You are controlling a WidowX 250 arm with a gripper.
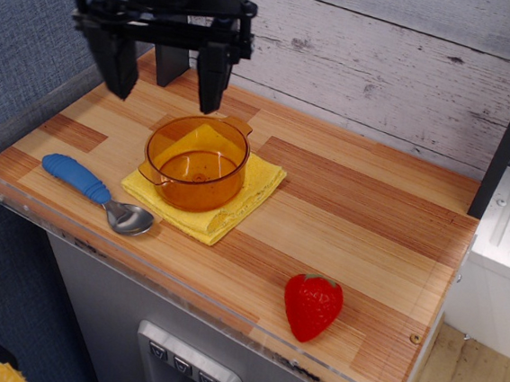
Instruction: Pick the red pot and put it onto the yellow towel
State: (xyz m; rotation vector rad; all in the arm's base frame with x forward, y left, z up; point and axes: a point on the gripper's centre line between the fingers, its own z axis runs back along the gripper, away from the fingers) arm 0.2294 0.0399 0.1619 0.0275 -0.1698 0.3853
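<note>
The red pot [195,162] sits upright on the yellow towel [236,198], covering most of the cloth's left and middle part; yellow shows through its translucent amber wall and floor. One small handle points toward the back wall, another toward the near left. The towel lies folded on the wooden table [342,226], its layered edges jutting out past the pot on the right and at the near corner.

The gripper [162,74] hangs above the table's rear left area, up and to the left of the pot and clear of it. Its jaws stand wide apart, holding nothing, with both dark fingers pointing downward.

A spoon [96,194] with a blue handle lies on the table just left of the towel, its metal bowl close to the towel's near left edge. A red strawberry [312,306] rests near the front edge of the table, well apart from the pot and towel, to their right.
</note>
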